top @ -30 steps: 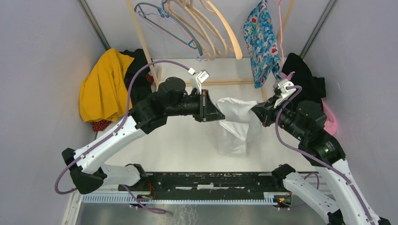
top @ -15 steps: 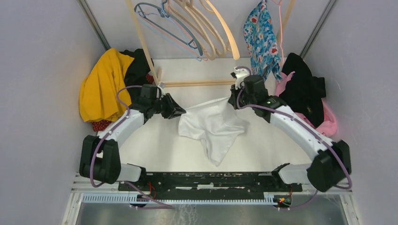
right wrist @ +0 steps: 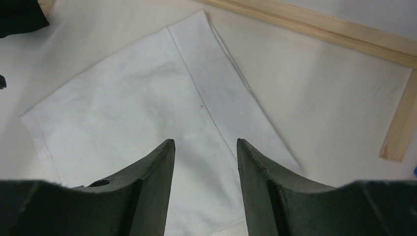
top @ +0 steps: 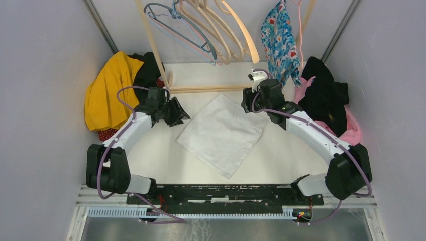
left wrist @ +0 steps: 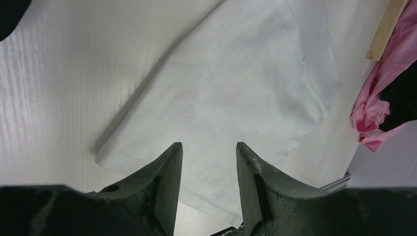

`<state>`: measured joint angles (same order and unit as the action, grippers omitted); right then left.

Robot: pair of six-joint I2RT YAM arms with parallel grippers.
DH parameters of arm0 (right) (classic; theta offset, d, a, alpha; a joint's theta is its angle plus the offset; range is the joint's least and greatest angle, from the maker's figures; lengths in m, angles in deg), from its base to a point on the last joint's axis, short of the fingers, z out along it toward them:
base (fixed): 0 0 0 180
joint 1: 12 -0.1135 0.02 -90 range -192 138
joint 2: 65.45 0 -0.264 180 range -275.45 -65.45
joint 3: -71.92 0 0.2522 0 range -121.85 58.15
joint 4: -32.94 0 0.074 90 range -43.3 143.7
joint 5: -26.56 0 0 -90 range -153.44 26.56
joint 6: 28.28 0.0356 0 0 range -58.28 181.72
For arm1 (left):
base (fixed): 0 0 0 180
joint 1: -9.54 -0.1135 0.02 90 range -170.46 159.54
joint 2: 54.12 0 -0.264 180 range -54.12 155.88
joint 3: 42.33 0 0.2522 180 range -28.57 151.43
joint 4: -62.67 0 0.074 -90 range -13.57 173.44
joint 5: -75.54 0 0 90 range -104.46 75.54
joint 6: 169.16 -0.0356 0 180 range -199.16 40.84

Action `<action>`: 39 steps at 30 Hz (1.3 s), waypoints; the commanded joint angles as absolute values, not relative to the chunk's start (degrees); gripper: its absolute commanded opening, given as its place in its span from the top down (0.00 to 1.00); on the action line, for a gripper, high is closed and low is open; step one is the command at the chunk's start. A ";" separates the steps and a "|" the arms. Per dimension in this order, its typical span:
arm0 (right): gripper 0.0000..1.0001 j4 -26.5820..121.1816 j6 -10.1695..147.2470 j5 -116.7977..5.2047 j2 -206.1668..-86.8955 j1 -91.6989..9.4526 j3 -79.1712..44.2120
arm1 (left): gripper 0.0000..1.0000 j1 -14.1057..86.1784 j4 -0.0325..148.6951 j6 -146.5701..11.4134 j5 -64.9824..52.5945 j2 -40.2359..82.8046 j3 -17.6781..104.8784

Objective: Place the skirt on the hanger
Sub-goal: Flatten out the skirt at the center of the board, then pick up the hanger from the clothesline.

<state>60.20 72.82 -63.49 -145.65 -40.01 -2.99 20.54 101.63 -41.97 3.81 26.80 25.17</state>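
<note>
The white skirt (top: 221, 134) lies spread flat on the table, a corner pointing toward the arms' bases. Above its left corner my left gripper (top: 182, 115) stands open and holds nothing; the left wrist view shows the skirt (left wrist: 236, 88) beyond the empty gap of that gripper (left wrist: 209, 145). My right gripper (top: 247, 104) is open at the skirt's far right corner. Its own wrist view has the gripper (right wrist: 205, 141) over the skirt (right wrist: 147, 103), waistband edge to the right. Several hangers (top: 253, 52) hang from the rack at the back.
A yellow garment (top: 108, 93) and a black one (top: 145, 75) are piled at the left wall. A floral garment (top: 279, 42) hangs at the back right above black (top: 326, 95) and pink (top: 351, 130) clothes. The rack's wooden base bar (top: 211, 89) lies behind the skirt.
Both arms came down and apart, spreading the bunched skirt flat on the table. Both grippers, shut on the skirt a second ago, have opened and let it go.
</note>
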 commanded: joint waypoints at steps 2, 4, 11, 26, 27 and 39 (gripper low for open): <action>0.45 58.47 76.37 -62.05 -140.59 -40.11 4.63 | 0.48 20.52 105.38 -44.94 0.66 19.25 25.50; 0.46 57.41 77.18 -61.86 -140.09 -40.05 7.64 | 0.48 20.67 105.49 -44.55 1.28 17.43 24.74; 0.46 62.22 77.27 -59.56 -129.33 -40.34 7.85 | 0.47 20.73 106.28 -44.99 2.15 12.52 23.30; 0.56 66.20 82.02 -41.28 -124.87 -41.33 -17.39 | 0.01 20.73 107.21 -45.85 2.30 8.68 23.50; 0.57 65.84 82.10 -41.21 -125.91 -41.85 -18.79 | 0.01 20.74 107.33 -45.85 2.33 8.59 23.53; 0.59 69.76 76.49 -51.53 -133.95 -43.44 -34.83 | 0.01 20.76 108.44 -46.38 2.39 7.17 24.09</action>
<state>70.91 78.52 -46.27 -133.96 -43.39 -28.30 20.59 108.62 -43.65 2.10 8.47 22.54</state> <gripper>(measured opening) 0.414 0.989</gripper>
